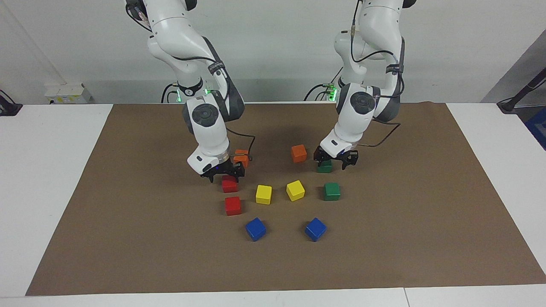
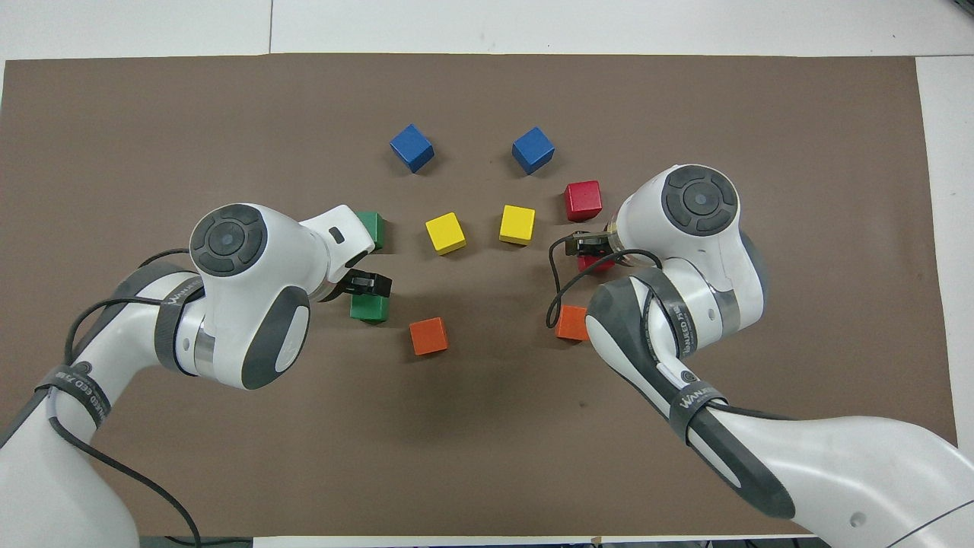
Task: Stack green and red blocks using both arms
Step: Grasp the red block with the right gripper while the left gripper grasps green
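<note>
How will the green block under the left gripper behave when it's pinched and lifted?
The green block under the left gripper looks rigid and flat-faced, so it probably won't deform or roll. Its small size suggests it's light. A painted-looking finish might slip if gripped off-centre.

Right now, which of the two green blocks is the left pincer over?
The left pincer is over the green block nearer the robots, beside an orange cube. The other green block sits uncovered, farther out, beside a yellow cube.

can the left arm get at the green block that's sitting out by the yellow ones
Probably yes. The left claw is over the nearer green block, and the farther green block sits just past it on the brown mat, with nothing between.
</note>
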